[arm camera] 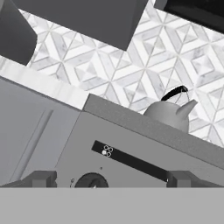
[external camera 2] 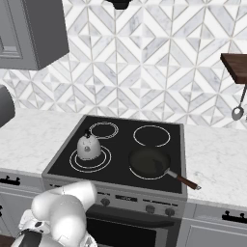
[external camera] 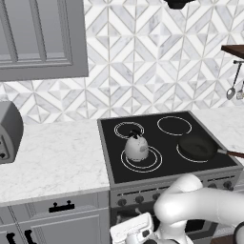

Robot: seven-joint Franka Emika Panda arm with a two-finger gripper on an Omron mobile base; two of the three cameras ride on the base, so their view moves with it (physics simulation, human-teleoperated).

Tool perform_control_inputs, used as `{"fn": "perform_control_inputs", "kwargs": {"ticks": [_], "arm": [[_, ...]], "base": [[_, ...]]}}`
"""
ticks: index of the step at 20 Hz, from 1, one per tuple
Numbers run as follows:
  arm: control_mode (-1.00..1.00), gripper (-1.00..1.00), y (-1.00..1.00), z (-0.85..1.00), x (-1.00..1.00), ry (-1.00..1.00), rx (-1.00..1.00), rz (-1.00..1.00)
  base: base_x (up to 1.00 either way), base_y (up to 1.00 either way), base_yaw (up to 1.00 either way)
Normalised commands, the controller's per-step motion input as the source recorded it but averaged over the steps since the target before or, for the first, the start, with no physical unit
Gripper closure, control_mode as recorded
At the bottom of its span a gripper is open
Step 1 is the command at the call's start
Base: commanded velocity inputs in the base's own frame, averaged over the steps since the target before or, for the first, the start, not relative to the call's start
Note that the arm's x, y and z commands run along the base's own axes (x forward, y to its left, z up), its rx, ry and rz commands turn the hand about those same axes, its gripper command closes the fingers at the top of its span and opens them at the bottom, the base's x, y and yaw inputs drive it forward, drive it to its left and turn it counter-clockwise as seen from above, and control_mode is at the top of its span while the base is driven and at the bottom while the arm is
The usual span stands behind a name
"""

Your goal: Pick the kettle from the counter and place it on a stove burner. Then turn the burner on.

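The pale grey-white kettle stands upright on the front left stove burner, the largest double-ringed circle, whose disc is black. In the hand view the kettle rises above the stove's front edge, spout to the right. My gripper is low in front of the stove's control panel. It is open, its two tips wide apart with nothing between them. A dark round knob sits just ahead, left of the midpoint. The marble counter lies left of the stove.
A dark frying pan sits on the front right burner, handle pointing right. A row of knobs lines the stove front. A grey appliance stands on the left counter. Utensils hang at the right wall.
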Motion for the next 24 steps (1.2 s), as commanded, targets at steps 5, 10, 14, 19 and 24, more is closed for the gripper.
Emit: {"fn": "perform_control_inputs", "kwargs": {"ticks": [5, 10, 14, 19, 24], "arm": [[-1.0, -1.0, -0.1, -0.13, 0.28, 0.0, 0.06, 0.17], [-1.0, -1.0, -0.2, -0.06, 0.3, 0.0, 0.05, 0.14], [-1.0, -1.0, -0.29, 0.0, 0.34, 0.0, 0.07, 0.1], [-1.0, -1.0, -0.35, 0.01, 0.35, 0.0, 0.1, 0.08], [-1.0, -1.0, -0.32, 0.04, 0.32, 0.0, 0.19, 0.07]], "base": [[0.0, 0.0, 0.0], [0.0, 0.0, 0.0], [0.0, 0.0, 0.0], [0.0, 0.0, 0.0], [0.0, 0.0, 0.0]]}}
